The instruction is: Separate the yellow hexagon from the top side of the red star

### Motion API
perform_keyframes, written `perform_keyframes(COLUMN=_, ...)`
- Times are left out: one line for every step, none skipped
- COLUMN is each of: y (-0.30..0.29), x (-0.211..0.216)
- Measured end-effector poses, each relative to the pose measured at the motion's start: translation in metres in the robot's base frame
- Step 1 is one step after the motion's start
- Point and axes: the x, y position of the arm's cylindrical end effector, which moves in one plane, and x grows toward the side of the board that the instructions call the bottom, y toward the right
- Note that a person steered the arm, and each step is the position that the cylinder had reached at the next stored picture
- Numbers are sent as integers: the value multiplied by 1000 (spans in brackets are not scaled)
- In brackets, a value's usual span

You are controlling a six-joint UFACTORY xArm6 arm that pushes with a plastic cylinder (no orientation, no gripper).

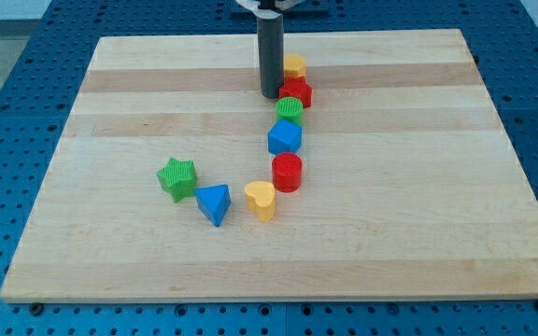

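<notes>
The yellow hexagon (295,65) sits near the view's top centre of the wooden board, touching the top side of the red star (298,91) just below it. My tip (271,95) stands right at the left of these two blocks, close against the red star, and the rod hides their left edges. A green cylinder (290,109) touches the red star from below.
Below the green cylinder a chain runs down: a blue pentagon-like block (285,137), a red cylinder (287,173), a yellow heart (261,199). A blue triangle (214,203) and a green star (176,177) lie at lower left. The board (418,187) rests on a blue perforated table.
</notes>
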Motion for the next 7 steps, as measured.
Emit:
perform_keyframes(y=-36, x=-9)
perform_keyframes(y=-35, x=-15)
perform_keyframes(y=-31, x=-50)
perform_keyframes(y=-29, x=-50)
perform_keyframes(y=13, x=-50)
perform_keyframes(y=90, x=-50)
perform_keyframes(y=109, x=-49)
